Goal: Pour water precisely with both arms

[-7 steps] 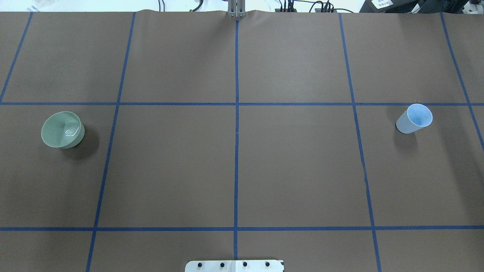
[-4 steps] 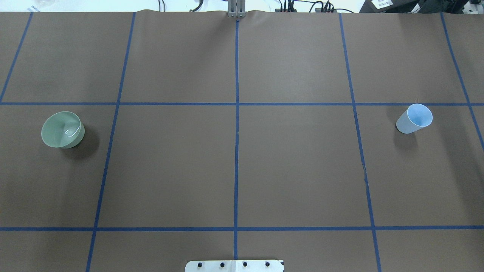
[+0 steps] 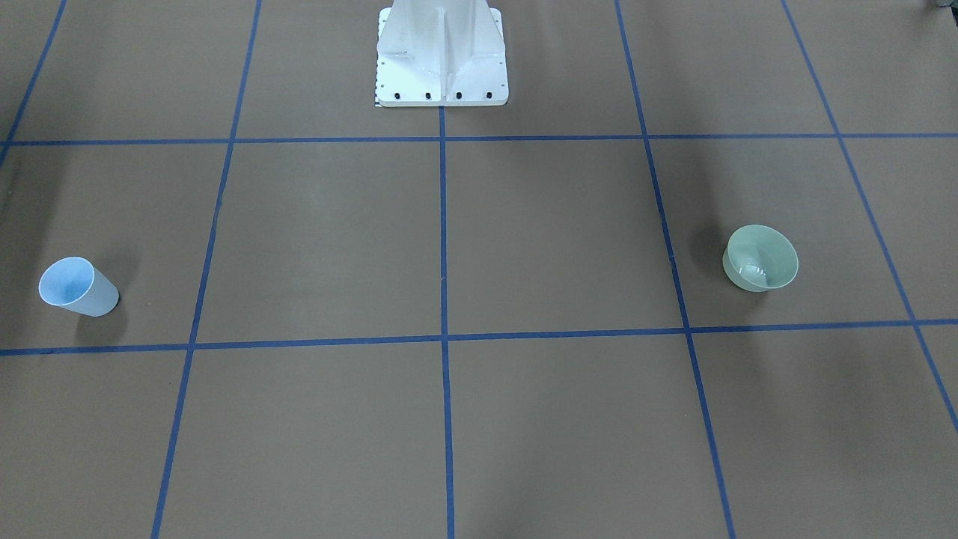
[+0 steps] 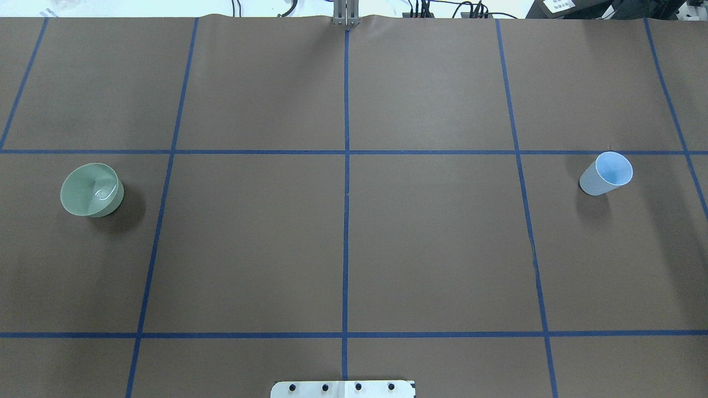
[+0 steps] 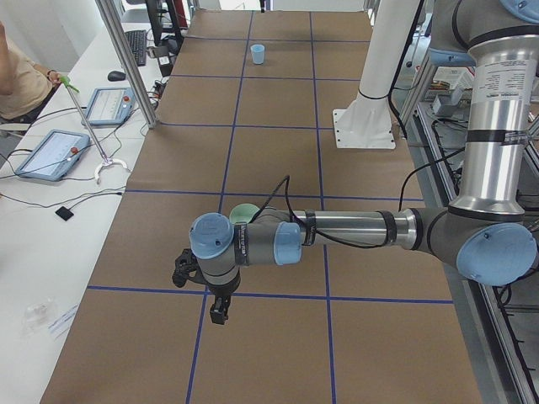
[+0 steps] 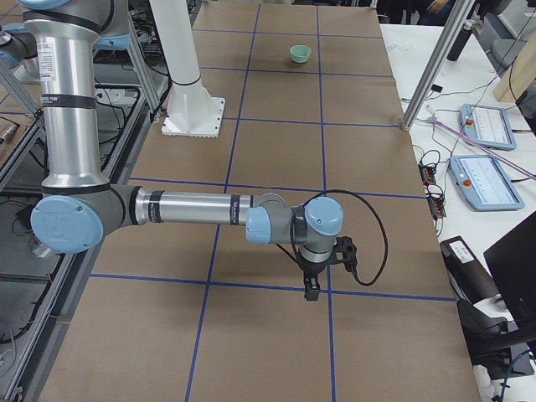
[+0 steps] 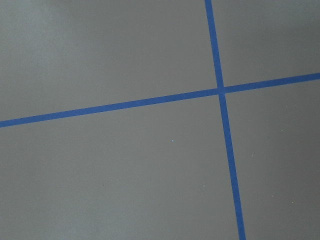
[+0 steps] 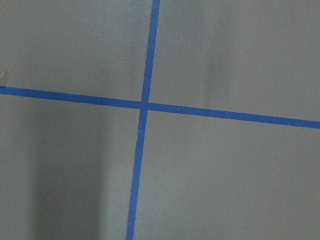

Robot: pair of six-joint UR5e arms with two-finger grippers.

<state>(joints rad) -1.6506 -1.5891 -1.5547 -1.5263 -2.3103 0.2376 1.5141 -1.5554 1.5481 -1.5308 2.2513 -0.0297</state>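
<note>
The water (image 4: 104,193) shows only as a faint shiny glint in the bottom of the green bowl (image 4: 91,189), which stands upright on the brown worktop (image 4: 431,237) on the robot's left side. Well apart from it, on the robot's right side, a pale blue cup (image 4: 606,173) also stands upright; whether it holds any liquid cannot be told. Blue tape lines (image 4: 345,221) divide the worktop into squares, and both vessels sit just inside squares of the same row.

Neither arm enters the overhead or front-facing views. In the side view from the robot's left, the left arm (image 5: 354,227) stretches level above the worktop, its wrist in front of the bowl and hiding part of it, its jaws pointing down. In the view from the other end, the right arm (image 6: 193,207) is held level the same way, jaws pointing down. Whether either pair of jaws is spread or pressed together cannot be told. Each wrist camera shows only bare worktop and a tape crossing.

The white pedestal (image 3: 441,56) stands at the worktop's edge, between the arms
</note>
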